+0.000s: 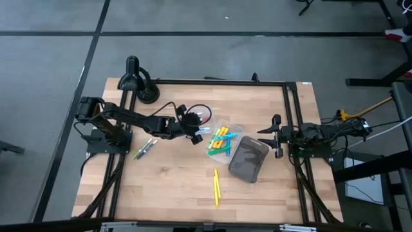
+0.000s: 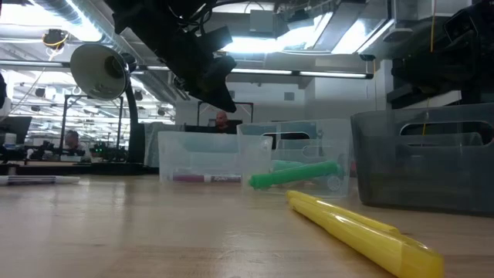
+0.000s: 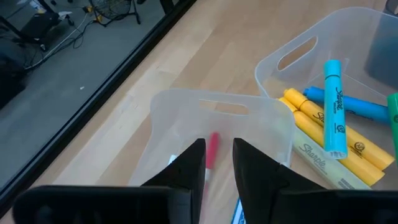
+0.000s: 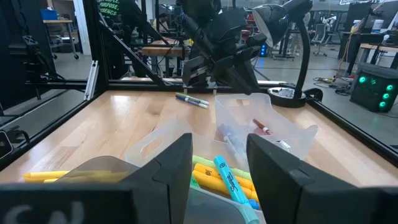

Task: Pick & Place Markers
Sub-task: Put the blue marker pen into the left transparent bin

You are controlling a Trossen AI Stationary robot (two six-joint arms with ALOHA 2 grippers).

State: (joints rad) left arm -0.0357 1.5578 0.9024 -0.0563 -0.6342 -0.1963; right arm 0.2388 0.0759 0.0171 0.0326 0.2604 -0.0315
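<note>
My left tool (image 3: 219,163) hangs over the smaller clear tray (image 3: 186,112), fingers parted a little, gripping nothing; a red marker (image 3: 212,150) lies in that tray below. Yellow, blue and green markers (image 1: 221,140) fill the neighbouring tray, others lie on the tabletop (image 1: 174,187). My right tool (image 1: 273,135) waits released by the grey bin (image 1: 249,159).

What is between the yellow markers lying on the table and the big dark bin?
Nothing. In the high view, only bare wood separates the loose yellow markers from the dark grey bin.
</note>
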